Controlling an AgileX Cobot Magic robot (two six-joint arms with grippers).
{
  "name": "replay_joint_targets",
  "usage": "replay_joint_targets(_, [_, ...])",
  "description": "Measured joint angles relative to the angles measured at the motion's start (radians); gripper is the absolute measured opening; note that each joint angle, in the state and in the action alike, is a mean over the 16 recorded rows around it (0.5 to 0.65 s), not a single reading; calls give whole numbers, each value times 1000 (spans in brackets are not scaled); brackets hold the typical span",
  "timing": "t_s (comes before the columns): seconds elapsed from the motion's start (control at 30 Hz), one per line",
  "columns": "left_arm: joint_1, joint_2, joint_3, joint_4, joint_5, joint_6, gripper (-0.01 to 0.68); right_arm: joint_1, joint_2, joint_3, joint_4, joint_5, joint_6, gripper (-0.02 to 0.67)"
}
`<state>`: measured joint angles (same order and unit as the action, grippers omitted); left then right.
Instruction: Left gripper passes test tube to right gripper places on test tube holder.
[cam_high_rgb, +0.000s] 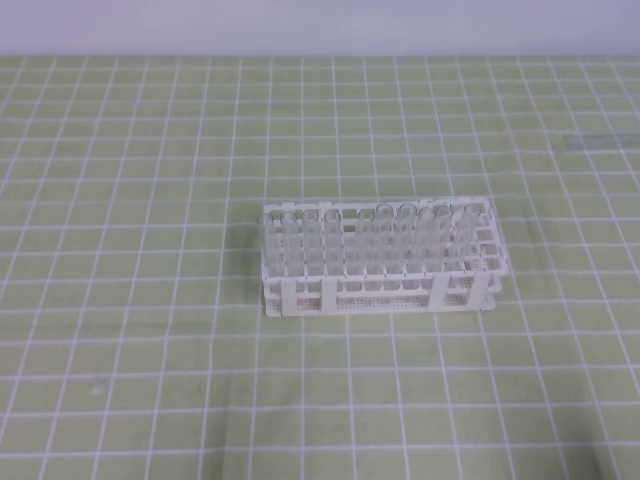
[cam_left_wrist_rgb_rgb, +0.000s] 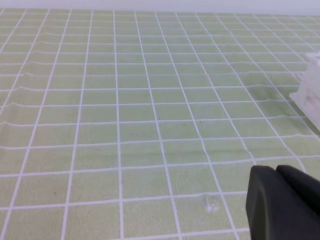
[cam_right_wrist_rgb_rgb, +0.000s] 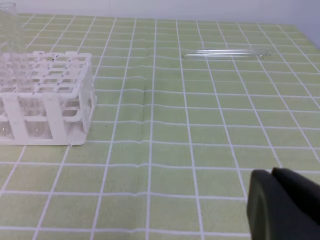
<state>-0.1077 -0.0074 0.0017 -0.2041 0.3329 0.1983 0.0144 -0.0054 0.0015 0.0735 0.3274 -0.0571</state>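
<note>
Both sets of jaws shut, empty: left gripper (cam_left_wrist_rgb_rgb: 280, 200), right gripper (cam_right_wrist_rgb_rgb: 280, 202). Two test tubes lie flat near tabletop's far right edge, well apart from test tube holder (cam_high_rgb: 380, 290). Left should open wide, grab mid-tube.

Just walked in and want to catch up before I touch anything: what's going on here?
Nothing is being handled yet. The white test tube holder stands on the green checked mat with a row of clear tubes upright in it. Two loose test tubes lie flat on the mat, apart from the holder. The left gripper and right gripper both hang over bare mat with jaws shut and empty.
</note>
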Motion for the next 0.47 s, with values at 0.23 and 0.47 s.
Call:
replay_joint_targets(0.23, [0, -7, 3, 1, -4, 0, -3, 0, 0, 0, 0, 0, 0, -17])
replay_joint_targets(0.47, [0, -13, 5, 2, -8, -1, -3, 0, 0, 0, 0, 0, 0, -17])
